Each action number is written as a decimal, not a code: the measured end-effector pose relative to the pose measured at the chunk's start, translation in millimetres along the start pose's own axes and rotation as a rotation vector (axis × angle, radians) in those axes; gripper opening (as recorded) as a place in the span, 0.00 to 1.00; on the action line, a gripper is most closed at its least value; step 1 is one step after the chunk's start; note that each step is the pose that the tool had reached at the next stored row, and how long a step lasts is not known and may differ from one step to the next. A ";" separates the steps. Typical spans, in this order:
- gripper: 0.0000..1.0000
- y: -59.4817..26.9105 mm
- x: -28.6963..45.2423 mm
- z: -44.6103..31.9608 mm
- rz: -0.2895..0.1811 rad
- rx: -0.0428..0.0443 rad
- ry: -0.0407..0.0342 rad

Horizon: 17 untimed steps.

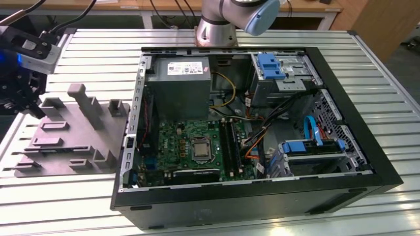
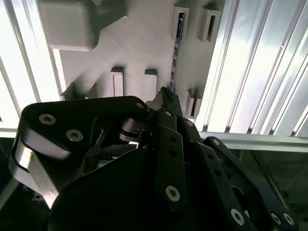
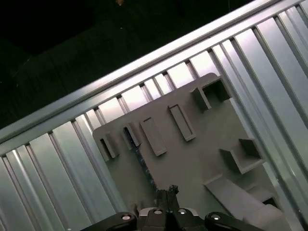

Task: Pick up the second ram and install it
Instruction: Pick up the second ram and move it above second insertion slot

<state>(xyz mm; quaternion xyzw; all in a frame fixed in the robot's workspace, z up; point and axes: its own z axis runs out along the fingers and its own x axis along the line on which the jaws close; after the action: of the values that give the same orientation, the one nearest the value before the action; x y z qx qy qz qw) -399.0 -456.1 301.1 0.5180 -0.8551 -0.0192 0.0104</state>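
Ram (image 2: 176,48) (image 3: 142,161) standing on edge in a slot of the grey fixture (image 1: 72,142), on the bench (image 1: 367,64) beside the open computer case (image 1: 262,191). Gripper (image 2: 167,94) (image 3: 167,191) poised over the fixture at the ram's near end, fingers drawn close together. They do not pinch the ram.

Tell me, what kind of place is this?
Likely a robot lab or workshop for building computers: an open computer case with its motherboard bared lies on a ribbed metal table, a robot arm stands by it, and a grey parts holder sits beside.
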 end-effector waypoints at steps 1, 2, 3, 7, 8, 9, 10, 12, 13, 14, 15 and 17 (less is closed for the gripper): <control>0.10 0.0 0.0 0.4 -0.018 0.0000 0.0008; 0.10 0.0 0.0 0.7 -0.036 -0.0001 0.0016; 0.10 0.0 0.0 1.0 -0.056 -0.0001 0.0024; 0.10 -0.1 0.0 2.4 -0.127 -0.0002 0.0055; 0.10 -0.1 0.0 2.7 -0.145 -0.0003 0.0063; 0.10 -0.1 0.0 3.1 -0.164 -0.0003 0.0071; 0.10 -0.2 0.0 3.4 -0.182 -0.0003 0.0079; 0.10 -0.2 0.0 4.1 -0.218 -0.0004 0.0094; 0.10 -0.2 0.0 4.4 -0.236 -0.0005 0.0103; 0.10 -0.2 0.0 4.8 -0.254 -0.0005 0.0111; 0.10 -0.2 0.0 5.2 -0.273 -0.0005 0.0119; 0.10 -0.3 0.0 6.2 -0.309 -0.0005 0.0134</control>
<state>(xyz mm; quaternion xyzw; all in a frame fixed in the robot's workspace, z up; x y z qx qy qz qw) -399.0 -456.1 294.9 0.6436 -0.7650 -0.0174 0.0132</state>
